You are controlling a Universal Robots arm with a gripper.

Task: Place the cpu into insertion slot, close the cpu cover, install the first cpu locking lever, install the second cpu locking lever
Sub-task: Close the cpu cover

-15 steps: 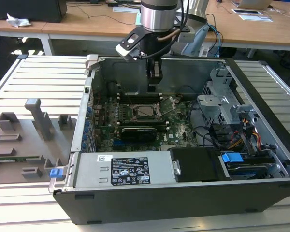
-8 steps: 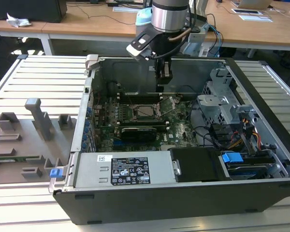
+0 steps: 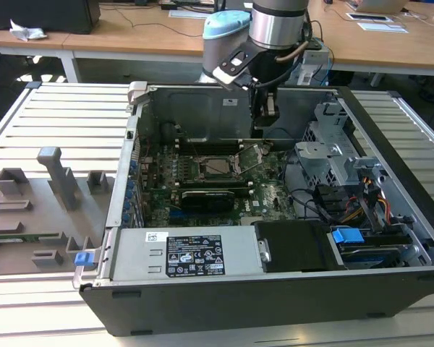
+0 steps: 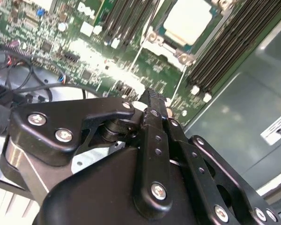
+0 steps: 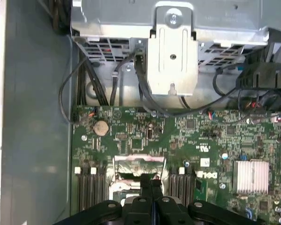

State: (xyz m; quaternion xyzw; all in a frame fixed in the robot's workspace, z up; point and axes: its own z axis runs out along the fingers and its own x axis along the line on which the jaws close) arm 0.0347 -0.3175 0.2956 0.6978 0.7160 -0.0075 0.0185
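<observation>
The cpu (image 3: 218, 167) lies flat in the socket on the green motherboard, its silvery top facing up; in the second wrist view the cpu (image 4: 187, 19) is pale and square between the memory slots. The cpu cover (image 3: 254, 153) stands tilted up at the socket's edge on the exterior view's right, and shows as a shiny frame (image 5: 138, 161) in the first wrist view. My gripper (image 3: 266, 114) hangs above the board behind the socket, clear of the cpu. Its black fingers (image 5: 150, 180) are pressed together with nothing between them, as the second wrist view (image 4: 150, 96) also shows.
The open case walls (image 3: 202, 108) surround the board. A grey drive cage (image 3: 333, 155) and cables (image 5: 91, 84) stand on the exterior view's right, the power supply (image 3: 188, 256) at the front. A heat sink (image 5: 250, 176) sits on the board. Grey fixtures (image 3: 29, 210) lie outside the case.
</observation>
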